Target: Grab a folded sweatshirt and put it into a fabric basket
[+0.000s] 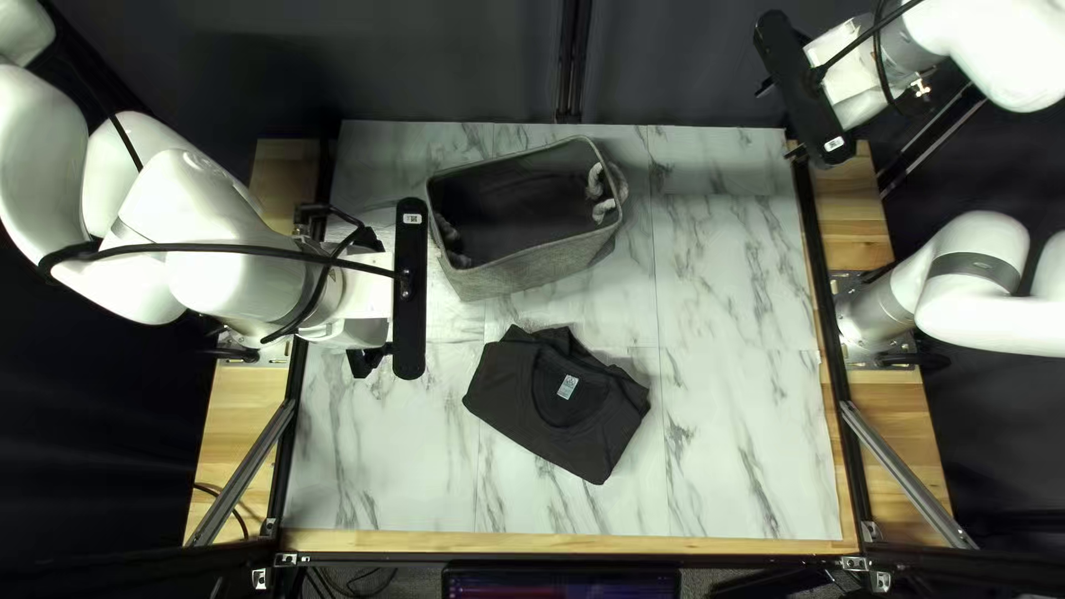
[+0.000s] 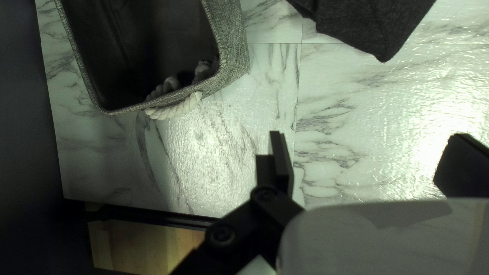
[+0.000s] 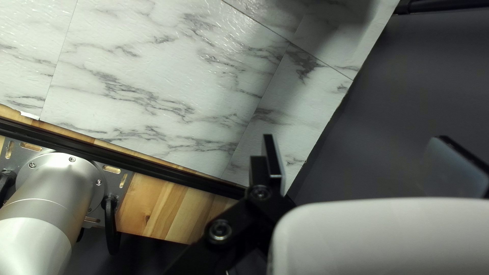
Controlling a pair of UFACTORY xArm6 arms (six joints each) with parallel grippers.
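A folded dark grey sweatshirt point(image 1: 505, 399) is lying on the marble-patterned table covering point(image 1: 743, 444), its round neckline and pale label facing up. It is sitting nearer the table's near edge than the grey fabric basket point(image 1: 544, 266), close to it but outside it. The basket is standing upright and showing its dark lining, with white rope handles point(image 1: 605, 194) hanging at its ends.

Grey veins and straight seams are crossing the covering, and bright glare is spreading over it in the left wrist view. Pale wooden boards point(image 1: 244, 444) are running beyond black rails at both sides. A dark curtain point(image 1: 688, 56) is hanging behind the far edge, and a monitor point(image 1: 560, 582) is glowing below the near edge.

The left gripper point(image 1: 366, 361) is hovering over the left part of the table, its fingers standing wide apart and gripping nothing. The right gripper point(image 1: 766, 87) is hanging by the far right corner, its fingers also spreading wide and holding nothing. The right arm's silver base point(image 3: 61, 188) is standing on the boards.
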